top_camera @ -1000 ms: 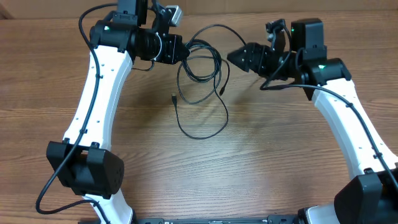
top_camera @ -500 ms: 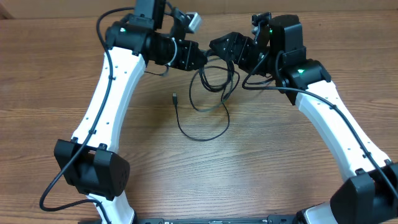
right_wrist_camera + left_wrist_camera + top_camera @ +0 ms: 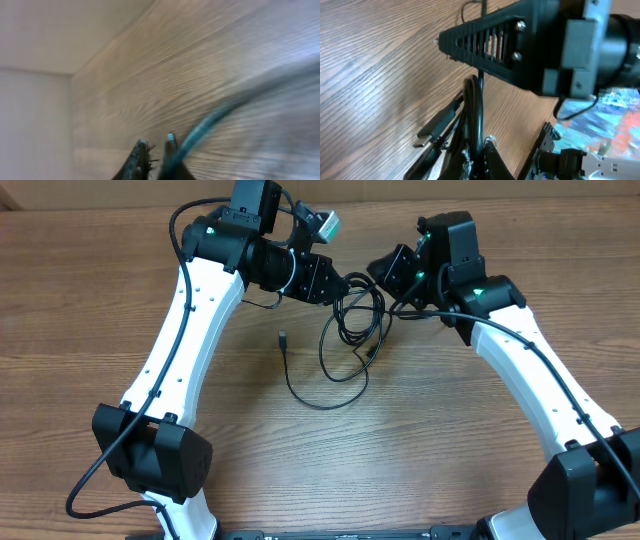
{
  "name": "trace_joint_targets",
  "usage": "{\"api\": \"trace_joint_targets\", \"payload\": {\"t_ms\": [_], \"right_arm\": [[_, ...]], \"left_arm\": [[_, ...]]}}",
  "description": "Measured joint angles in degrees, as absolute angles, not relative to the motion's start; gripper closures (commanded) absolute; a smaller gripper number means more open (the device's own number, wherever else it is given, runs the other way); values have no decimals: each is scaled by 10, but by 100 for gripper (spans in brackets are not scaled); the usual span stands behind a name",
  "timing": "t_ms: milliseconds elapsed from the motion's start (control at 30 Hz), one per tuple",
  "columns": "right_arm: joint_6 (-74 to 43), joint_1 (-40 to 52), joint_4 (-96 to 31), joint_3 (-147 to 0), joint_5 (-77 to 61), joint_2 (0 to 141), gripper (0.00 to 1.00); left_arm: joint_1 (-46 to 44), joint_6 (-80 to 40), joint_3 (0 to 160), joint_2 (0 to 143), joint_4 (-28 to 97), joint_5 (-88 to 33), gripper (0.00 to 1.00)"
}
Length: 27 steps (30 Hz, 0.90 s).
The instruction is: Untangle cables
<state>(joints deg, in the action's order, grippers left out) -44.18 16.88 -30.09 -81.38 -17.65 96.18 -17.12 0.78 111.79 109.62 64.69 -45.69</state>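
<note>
The cables [image 3: 358, 313] are thin black cords bunched at the table's far middle. One loop trails toward me [image 3: 330, 395] and ends in a small plug [image 3: 283, 338]. My left gripper [image 3: 337, 284] is shut on a strand at the bunch's top left; in the left wrist view the cord [image 3: 478, 107] rises from between the jaws [image 3: 481, 150], with a plug [image 3: 433, 131] beside it. My right gripper [image 3: 376, 272] hangs just right of it, over the bunch. In the blurred right wrist view its fingers [image 3: 156, 147] are nearly together, and a cord [image 3: 210, 125] runs across the right finger.
The wooden table [image 3: 450, 440] spreads out round the cables. The two arms' white links [image 3: 165, 350] [image 3: 545, 385] flank the bunch, and their thicker black wires hang near the wrists. The right gripper's slotted finger [image 3: 485, 37] fills the top of the left wrist view.
My left gripper has carried the cables to the right. My right gripper stayed near it and went from wide open to shut.
</note>
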Motion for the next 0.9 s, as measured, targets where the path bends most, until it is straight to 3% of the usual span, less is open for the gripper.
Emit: {"api": "trace_joint_targets", "payload": {"t_ms": [467,700,733,833,900], "right_arm": [[-421,63,-495,-814,-76,962,96],[-375,11,-544,-814,-21,962,94],[-359,4,-543,-814,-26,962,89],[-289,-13,-531,-814,-68,962,46],[-236,-22,-530,-814,-123,962,36]], "left_arm": [[-106,20,1118,1096,629,-375,96],[-67,66,1118,1096,621,-475,96],[-65,75,1118,1096,620,-495,96],[-60,93,1118,1096,619,-539,96],[-55,97,1118,1096,619,-551,96]]}}
